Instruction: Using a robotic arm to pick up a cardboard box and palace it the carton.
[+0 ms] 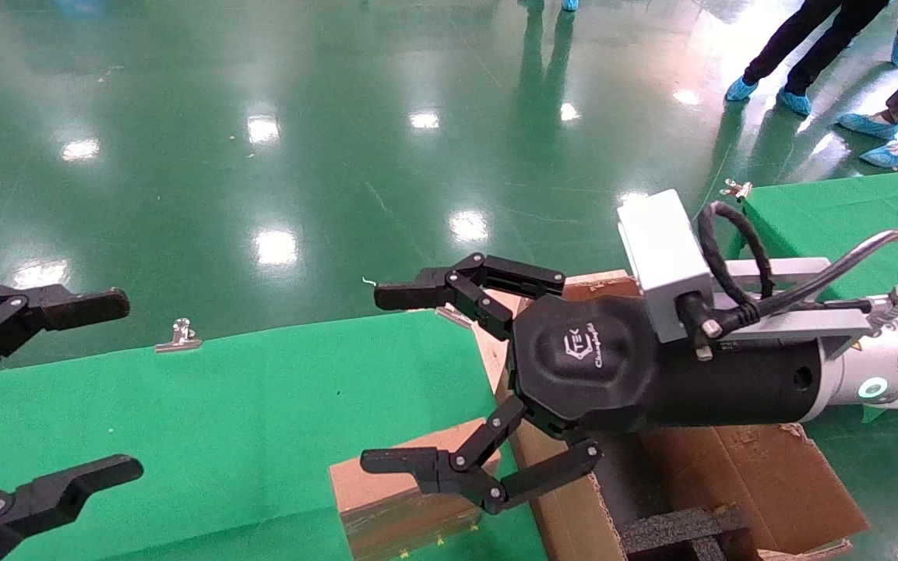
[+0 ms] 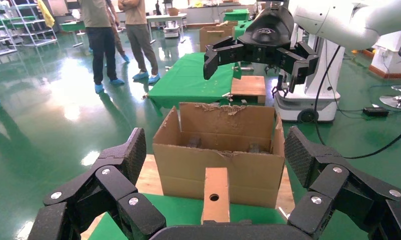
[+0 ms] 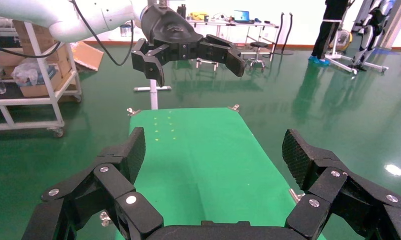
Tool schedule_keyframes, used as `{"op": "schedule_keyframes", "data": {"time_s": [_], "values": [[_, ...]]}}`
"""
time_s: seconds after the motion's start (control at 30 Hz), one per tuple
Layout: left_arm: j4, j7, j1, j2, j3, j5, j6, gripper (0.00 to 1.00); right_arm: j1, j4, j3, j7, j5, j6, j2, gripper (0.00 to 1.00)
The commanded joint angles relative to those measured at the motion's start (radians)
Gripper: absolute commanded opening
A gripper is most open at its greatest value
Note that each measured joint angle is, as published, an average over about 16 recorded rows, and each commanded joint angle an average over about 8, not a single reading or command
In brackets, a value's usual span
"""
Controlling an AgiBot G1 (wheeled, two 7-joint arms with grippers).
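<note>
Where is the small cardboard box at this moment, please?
In the head view, the cardboard box sits on the green table, beside the carton, below the open right gripper.

Glossy green floor (image 1: 277, 101), green-clothed table (image 1: 246, 421)

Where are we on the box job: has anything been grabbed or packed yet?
Nothing packed yet. The cardboard box sits on the green table beside the carton. The right end effector hangs open above the box, holding nothing; the left end effector is open and idle. Grasping, lifting and placing remain.
</note>
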Motion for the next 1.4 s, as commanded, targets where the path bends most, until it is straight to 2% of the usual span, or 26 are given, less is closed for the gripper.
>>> {"op": "schedule_keyframes", "data": {"time_s": [0.03,0.7,0.73,0.97,1.0,1.2,1.4], "values": [[0.000,0.000,0.000,0.000,0.000,0.000,0.000,1.00,0.000,0.000,0.000,0.000,0.000,0.000,0.000,1.00],[0.000,0.000,0.000,0.000,0.000,0.000,0.000,0.99,0.000,0.000,0.000,0.000,0.000,0.000,0.000,1.00],[0.000,0.000,0.000,0.000,0.000,0.000,0.000,0.93,0.000,0.000,0.000,0.000,0.000,0.000,0.000,1.00],[0.000,0.000,0.000,0.000,0.000,0.000,0.000,0.07,0.000,0.000,0.000,0.000,0.000,0.000,0.000,1.00],[0.000,0.000,0.000,0.000,0.000,0.000,0.000,0.01,0.000,0.000,0.001,-0.001,0.000,0.000,0.000,1.00],[0.000,0.000,0.000,0.000,0.000,0.000,0.000,0.00,0.005,0.004,-0.003,-0.002,-0.011,-0.004,0.004,1.00],[0.000,0.000,0.000,0.000,0.000,0.000,0.000,0.00,0.073,0.007,-0.044,0.016,-0.101,-0.034,0.009,1.00]]}}
